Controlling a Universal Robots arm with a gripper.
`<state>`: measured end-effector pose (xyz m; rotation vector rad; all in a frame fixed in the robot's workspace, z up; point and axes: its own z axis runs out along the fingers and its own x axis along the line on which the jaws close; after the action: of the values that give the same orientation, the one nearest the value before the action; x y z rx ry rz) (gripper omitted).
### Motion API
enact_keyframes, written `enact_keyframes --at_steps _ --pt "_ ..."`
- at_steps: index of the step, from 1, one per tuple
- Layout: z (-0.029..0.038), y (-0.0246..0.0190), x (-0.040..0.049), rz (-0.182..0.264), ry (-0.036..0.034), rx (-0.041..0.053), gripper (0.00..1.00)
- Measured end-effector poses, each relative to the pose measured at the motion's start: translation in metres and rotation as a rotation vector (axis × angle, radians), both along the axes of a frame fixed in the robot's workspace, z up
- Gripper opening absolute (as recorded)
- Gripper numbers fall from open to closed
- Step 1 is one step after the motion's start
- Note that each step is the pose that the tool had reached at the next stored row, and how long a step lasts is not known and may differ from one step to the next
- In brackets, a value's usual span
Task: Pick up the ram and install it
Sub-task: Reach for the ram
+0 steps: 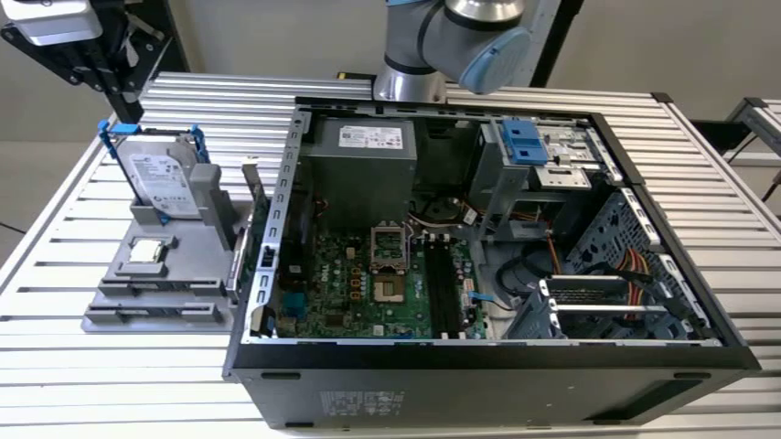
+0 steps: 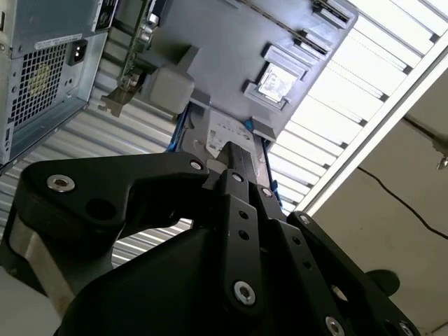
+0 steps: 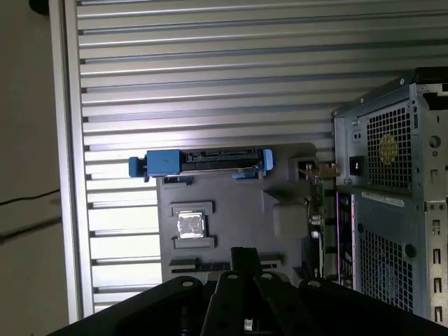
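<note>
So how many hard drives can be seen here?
1. The silver hard drive with blue rails stands in the grey holder, at the exterior view's left of the open computer case. More could be hidden in the case's bays.

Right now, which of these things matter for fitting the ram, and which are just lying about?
Job: pincer, long black motherboard slots, computer case; ram too small to tell.
Lying about: hard drive, processor chip, green card.
</note>
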<state>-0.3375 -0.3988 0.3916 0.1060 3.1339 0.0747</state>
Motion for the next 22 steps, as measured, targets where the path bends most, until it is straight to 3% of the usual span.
enact_keyframes --at_steps 11,22 --pt "0.0 0.0 -0.0075 0.009 0.0 0.0 0.0" --pt "0.0001 -0.0019 -0.0082 0.009 0.0001 0.0 0.0"
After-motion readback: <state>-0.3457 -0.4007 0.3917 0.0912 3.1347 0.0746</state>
